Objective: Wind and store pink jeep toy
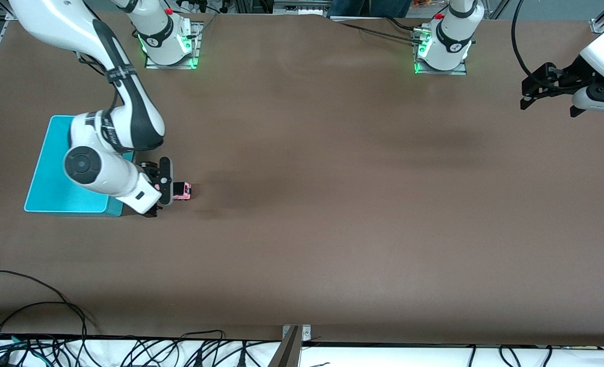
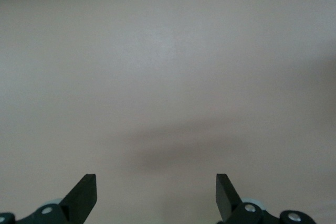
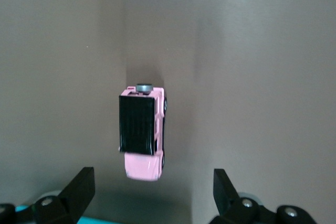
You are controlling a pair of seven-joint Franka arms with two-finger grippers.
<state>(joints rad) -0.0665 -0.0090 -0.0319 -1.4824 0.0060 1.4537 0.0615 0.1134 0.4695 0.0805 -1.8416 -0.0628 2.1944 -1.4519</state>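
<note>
Black cables (image 1: 52,326) lie in loops along the table edge closest to the front camera, with a metal bracket (image 1: 294,339) at mid-edge. The pink jeep toy (image 1: 182,190) stands on its wheels on the brown table (image 1: 332,204), just beside the turquoise bin (image 1: 52,173) at the right arm's end, at about 3 o'clock from the bin in the front view. The right gripper (image 1: 165,182) sits low between bin and toy, its jaws spread wide and holding nothing; in the right wrist view the fingers (image 3: 79,187) stand apart with the toy (image 3: 142,132) lying clear of both and lined up with the gap between them. Black roof and a grey spare wheel at one end are visible. The left gripper (image 1: 549,94) hangs over the left arm's end of the table, waiting, jaws fully apart and empty; its fingers (image 2: 84,195) frame only bare tabletop. Both arm bases show green lights.
</note>
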